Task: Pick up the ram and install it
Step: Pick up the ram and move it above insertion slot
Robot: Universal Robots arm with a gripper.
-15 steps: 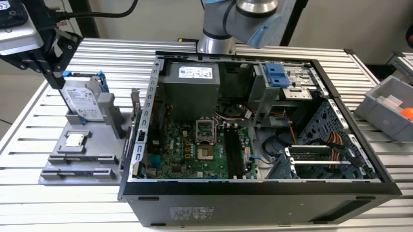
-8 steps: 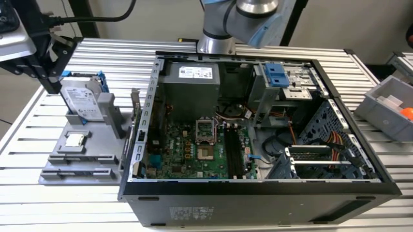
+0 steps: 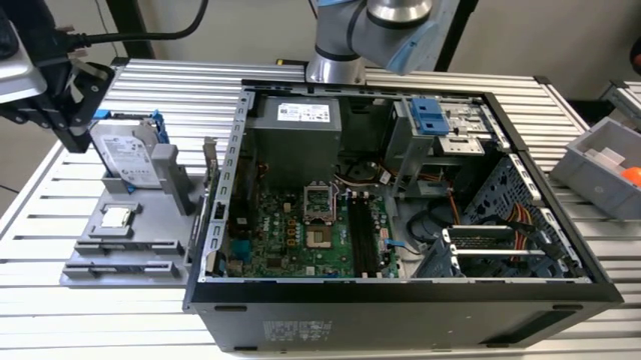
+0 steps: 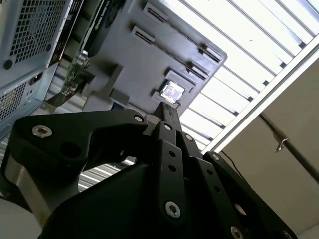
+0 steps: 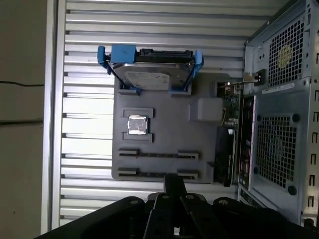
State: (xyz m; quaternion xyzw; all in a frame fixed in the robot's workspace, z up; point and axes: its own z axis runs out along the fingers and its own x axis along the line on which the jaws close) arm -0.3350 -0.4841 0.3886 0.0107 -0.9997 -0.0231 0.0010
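2 jaws of the gripper [image 5: 174,180] are pressed together, pinching nothing, over the gray tray [image 5: 164,114] near the desk's [image 3: 150,82] edge; the ram [image 5: 158,155] seems edge-on in its slot; a centred, square grip would suit.

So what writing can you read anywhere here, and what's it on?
"NVIDIA" is legible on the black graphics card, and "DELL" on the green motherboard.
On the power supply, a white label: too small.
On the hard drive, a label: blurred.
On the case wall, a sticker: too small.
On the case rear, a yellow sticker: blurred.
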